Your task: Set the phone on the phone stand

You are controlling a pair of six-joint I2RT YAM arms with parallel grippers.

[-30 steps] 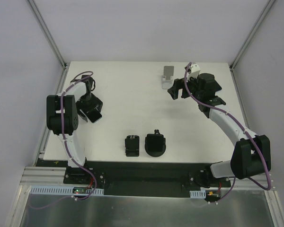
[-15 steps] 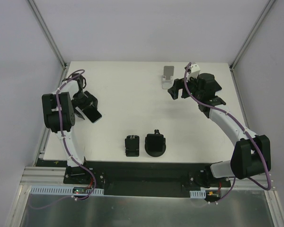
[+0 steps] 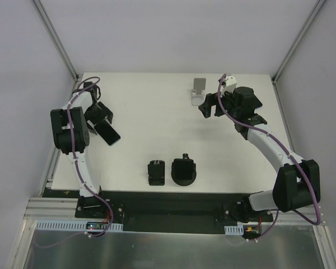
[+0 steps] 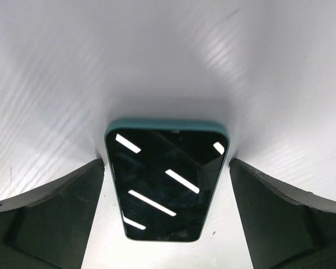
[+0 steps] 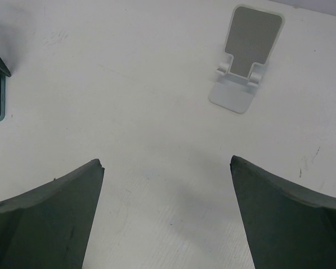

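Observation:
The phone, a dark screen in a teal case, lies flat on the white table at the left. My left gripper is low over its far end, open. One finger stands on each side of the phone with only slim gaps. The phone stand, light grey, stands upright at the table's back. My right gripper hovers just in front of it, open and holding nothing.
Two black objects stand near the table's front edge, a small block and a round-based one. Grey walls and metal frame rails enclose the table on the left, right and back.
My left wrist has swung back toward the table's far left and turned, so more of the phone shows past the fingers. The right arm has stayed still.

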